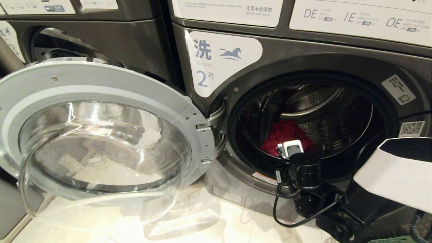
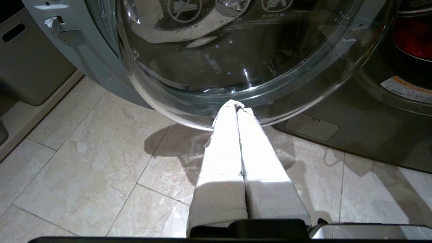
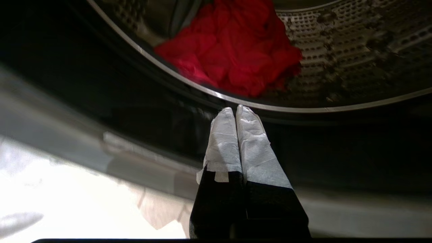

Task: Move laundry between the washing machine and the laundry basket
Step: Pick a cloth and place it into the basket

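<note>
Here we count one red garment [image 1: 285,135] in one open washing machine [image 1: 337,67]; our right gripper [image 3: 235,109], fingers closed and empty, sits at its six o'clock; left gripper [image 2: 236,105] likewise closed.

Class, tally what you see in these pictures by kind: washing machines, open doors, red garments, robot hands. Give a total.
Dark grey front-loading washing machines: 2
Open round glass doors: 1
Crumpled red cloth garments: 1
White-padded robot hands: 2
Total: 6

Premises: a self-service laundrette. Evidence: numbered front-loading washing machine [image 1: 303,111] marked "2", a second unit [image 1: 101,37] alongside, printed instruction panels [image 1: 361,17], QR payment sticker [image 1: 411,128], tiled floor [image 1: 202,219].
</note>
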{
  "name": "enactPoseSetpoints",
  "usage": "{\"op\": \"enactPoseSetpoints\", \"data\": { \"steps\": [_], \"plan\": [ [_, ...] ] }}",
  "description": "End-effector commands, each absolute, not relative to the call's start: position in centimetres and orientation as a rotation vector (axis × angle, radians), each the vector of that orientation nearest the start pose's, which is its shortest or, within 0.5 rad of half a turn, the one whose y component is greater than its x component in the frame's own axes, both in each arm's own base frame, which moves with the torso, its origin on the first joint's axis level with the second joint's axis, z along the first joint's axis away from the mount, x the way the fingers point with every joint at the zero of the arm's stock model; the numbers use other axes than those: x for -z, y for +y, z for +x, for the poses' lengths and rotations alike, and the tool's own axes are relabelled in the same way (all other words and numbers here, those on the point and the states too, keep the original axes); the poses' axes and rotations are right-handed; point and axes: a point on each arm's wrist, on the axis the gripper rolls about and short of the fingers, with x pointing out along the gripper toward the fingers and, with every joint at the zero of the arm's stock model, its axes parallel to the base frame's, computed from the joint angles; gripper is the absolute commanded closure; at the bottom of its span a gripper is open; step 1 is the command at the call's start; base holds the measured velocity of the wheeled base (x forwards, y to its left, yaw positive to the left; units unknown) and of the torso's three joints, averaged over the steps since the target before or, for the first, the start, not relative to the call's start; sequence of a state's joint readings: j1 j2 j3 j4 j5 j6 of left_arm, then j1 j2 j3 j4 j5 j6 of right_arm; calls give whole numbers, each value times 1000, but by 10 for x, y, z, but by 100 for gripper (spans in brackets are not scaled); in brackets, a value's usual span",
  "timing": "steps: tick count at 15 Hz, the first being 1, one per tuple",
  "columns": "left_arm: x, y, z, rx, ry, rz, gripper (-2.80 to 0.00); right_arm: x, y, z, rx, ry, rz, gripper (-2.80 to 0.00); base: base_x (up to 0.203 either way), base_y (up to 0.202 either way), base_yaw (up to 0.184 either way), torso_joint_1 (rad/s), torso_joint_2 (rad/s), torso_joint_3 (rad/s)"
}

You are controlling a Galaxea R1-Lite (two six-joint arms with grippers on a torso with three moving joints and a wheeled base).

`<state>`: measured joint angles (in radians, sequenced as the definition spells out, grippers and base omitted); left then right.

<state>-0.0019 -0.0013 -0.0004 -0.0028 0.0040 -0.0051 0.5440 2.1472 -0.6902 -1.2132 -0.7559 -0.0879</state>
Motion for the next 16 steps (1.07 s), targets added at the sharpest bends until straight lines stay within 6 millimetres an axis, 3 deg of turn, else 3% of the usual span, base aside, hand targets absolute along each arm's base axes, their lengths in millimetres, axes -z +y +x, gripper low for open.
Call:
{"op": "enactPoseSetpoints", "data": {
  "steps": [1, 4, 9, 12, 16],
  "plan": [
    [-76, 0, -23, -2, -3, -6, 0, -44, 172, 330, 228, 215, -240, 0, 0, 0, 0, 0, 0, 0],
    [-76, 0, -23, -2, -3, -6, 0, -38, 168, 370, 281, 206, -223, 0, 0, 0, 0, 0, 0, 0],
    [-76, 0, -23, -3, -3, -6, 0, -69, 160, 432, 330, 293, -175, 0, 0, 0, 0, 0, 0, 0],
    [-76, 0, -23, -2, -3, -6, 0, -84, 161, 454, 334, 382, -73, 0, 0, 0, 0, 0, 0, 0],
    [-76, 0, -23, -3, -3, -6, 0, -77, 167, 472, 376, 492, 32, 0, 0, 0, 0, 0, 0, 0]
  ]
}}
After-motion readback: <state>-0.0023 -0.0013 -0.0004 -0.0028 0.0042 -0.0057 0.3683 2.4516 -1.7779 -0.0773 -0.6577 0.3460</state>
